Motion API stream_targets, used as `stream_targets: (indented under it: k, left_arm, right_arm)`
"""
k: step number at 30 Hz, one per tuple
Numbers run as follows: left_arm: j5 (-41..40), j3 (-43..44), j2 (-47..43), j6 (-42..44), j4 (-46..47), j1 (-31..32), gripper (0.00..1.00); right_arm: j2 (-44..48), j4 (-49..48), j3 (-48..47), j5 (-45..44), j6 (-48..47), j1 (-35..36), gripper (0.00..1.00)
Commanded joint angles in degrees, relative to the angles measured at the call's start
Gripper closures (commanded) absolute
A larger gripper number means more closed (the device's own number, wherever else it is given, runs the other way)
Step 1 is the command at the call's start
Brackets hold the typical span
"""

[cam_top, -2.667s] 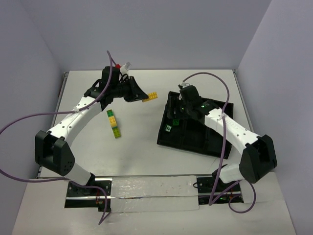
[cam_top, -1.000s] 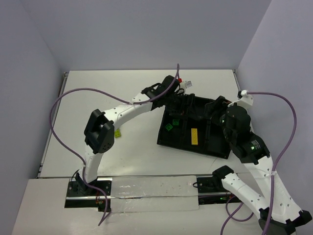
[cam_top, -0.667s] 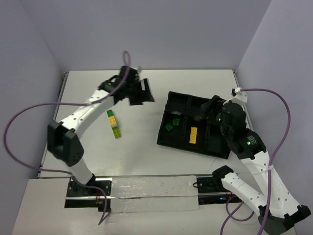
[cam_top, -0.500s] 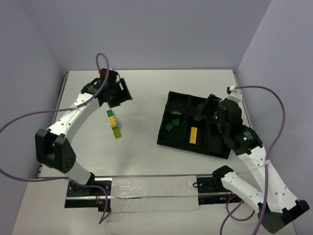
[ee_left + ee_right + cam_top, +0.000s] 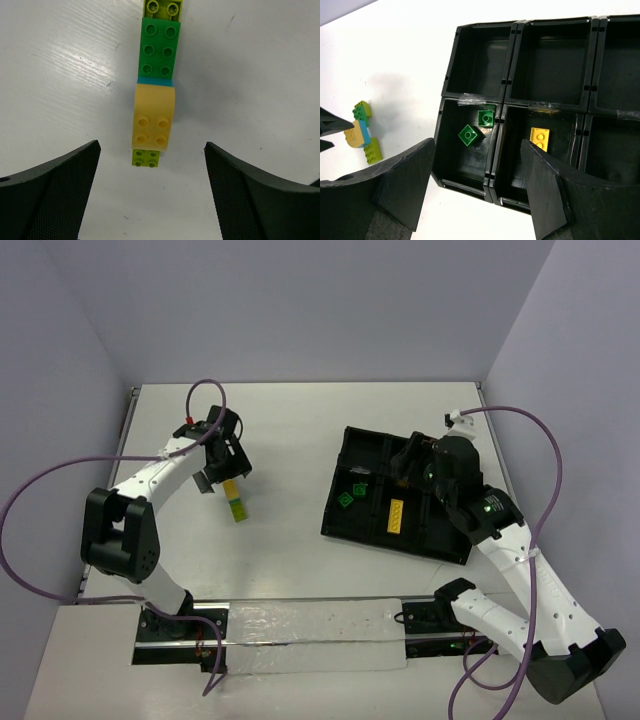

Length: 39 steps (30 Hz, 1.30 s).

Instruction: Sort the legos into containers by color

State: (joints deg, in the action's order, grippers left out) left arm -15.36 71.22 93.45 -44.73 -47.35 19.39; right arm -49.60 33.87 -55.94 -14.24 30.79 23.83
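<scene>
A white table (image 5: 300,560) seen from above, with two robot arms reaching in from the near edge. On the left side lies a short row of bricks (image 5: 233,498), touching end to end; whether they are clipped together cannot be told. The left gripper (image 5: 222,475) hangs directly over the row's far end, jaws spread wide and holding nothing. In its wrist view the row runs straight up the middle between the two fingers (image 5: 55,185): a small lime brick (image 5: 146,157) nearest the camera, then a yellow brick (image 5: 153,117), a light blue sliver (image 5: 156,80) showing just beyond it, a green brick (image 5: 160,50), and a second lime piece (image 5: 162,7) cut off at the top edge. The row's long axis therefore points away from the gripper, and the fingers stand on either side of its narrow width, well clear of it, level with the yellow brick's near end. A straight descent would likely bracket that brick across its short sides. On the right side sits the black tray (image 5: 512,65), with two green pieces (image 5: 469,135) in one near compartment and one yellow piece (image 5: 539,136) in the compartment beside it; the others in view look bare. The right gripper (image 5: 408,465) hovers above the tray, also spread and holding nothing, well apart from the row. The left arm is clearly the nearer one to the loose bricks.
</scene>
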Motion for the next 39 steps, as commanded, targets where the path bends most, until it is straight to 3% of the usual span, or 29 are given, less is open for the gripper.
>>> stream_targets:
  k: [1,6,13,18,30,39]
  left_arm:
    - [-1.2,-0.2,2.0,0.1,1.7,0.0,0.12]
    - [2.2,-0.1,4.5,2.0,3.4,-0.1,0.18]
    - [13.1,0.8,4.5,4.5,8.8,2.6,0.17]
    - [16.5,1.5,6.5,5.4,10.2,3.4,0.18]
    - [8.4,0.6,4.5,2.9,8.5,4.5,0.10]
    - [7.8,-0.9,5.7,-5.3,13.9,2.1,0.26]
  right_arm:
    - [-0.1,-2.6,-2.0,0.8,-0.3,-0.4,0.23]
    - [0.1,-2.6,-2.1,0.8,-0.3,-0.4,0.23]
    - [-0.5,-2.7,-2.1,1.5,-0.2,-0.3,0.23]
    - [-0.4,-2.9,-2.3,1.8,0.2,-0.4,0.23]
    - [-0.5,-2.7,-2.0,2.5,0.8,-0.4,0.23]
    - [0.6,-2.4,-1.9,2.4,0.5,-0.4,0.23]
